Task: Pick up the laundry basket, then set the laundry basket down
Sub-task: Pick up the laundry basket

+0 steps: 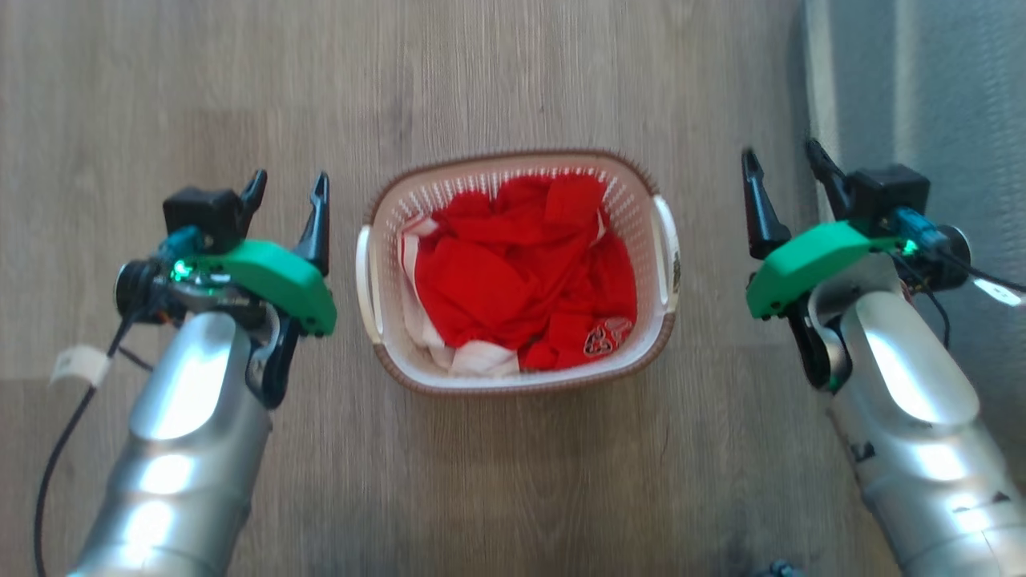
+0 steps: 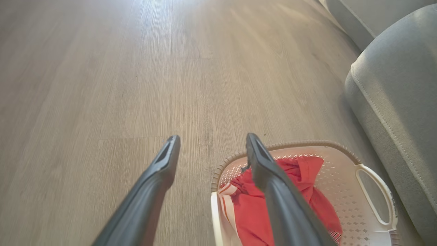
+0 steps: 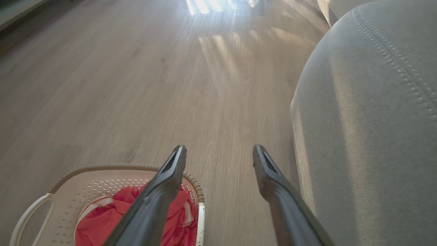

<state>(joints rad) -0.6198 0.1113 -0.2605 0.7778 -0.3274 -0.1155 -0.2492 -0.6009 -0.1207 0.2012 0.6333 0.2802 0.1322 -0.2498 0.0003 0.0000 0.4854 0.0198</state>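
Probably light and stiff, the laundry basket [image 1: 513, 386] should lift by its white side handles [image 1: 666, 248], we judge; our left gripper [image 1: 289, 180] and right gripper [image 1: 781, 152] both hang spread, empty.

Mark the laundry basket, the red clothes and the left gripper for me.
laundry basket [image 1: 465, 183], head view, perforated far inner wall.
red clothes [image 1: 521, 272], head view, middle of the pile.
left gripper [image 1: 289, 178], head view, midway between its fingertips.
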